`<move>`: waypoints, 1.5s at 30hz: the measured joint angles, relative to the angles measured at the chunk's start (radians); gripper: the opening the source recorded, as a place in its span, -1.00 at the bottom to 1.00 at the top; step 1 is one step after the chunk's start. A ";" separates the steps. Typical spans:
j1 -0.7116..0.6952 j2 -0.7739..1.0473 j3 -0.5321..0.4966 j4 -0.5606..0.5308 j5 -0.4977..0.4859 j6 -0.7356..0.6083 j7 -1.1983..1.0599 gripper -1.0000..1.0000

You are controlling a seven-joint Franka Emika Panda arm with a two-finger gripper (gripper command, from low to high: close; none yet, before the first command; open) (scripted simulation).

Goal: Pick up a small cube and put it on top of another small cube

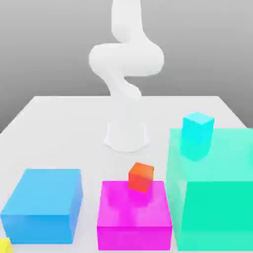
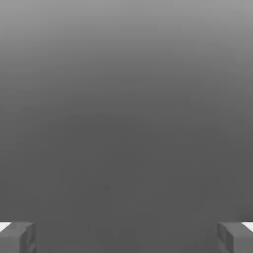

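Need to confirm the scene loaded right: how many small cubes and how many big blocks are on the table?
Small cubes: 3 (yellow, orange-red, cyan)
Big blocks: 3 (blue, magenta, green)
Total: 6

A blue block [image 1: 42, 205], a magenta block [image 1: 133, 220] and a big green block [image 1: 215, 192] sit in a row on the white surface [image 1: 64, 123]. A cyan cube [image 1: 197, 127] rests atop the green block.
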 joint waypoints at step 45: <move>-0.238 1.324 -0.225 0.256 0.294 0.289 -0.821 -1.00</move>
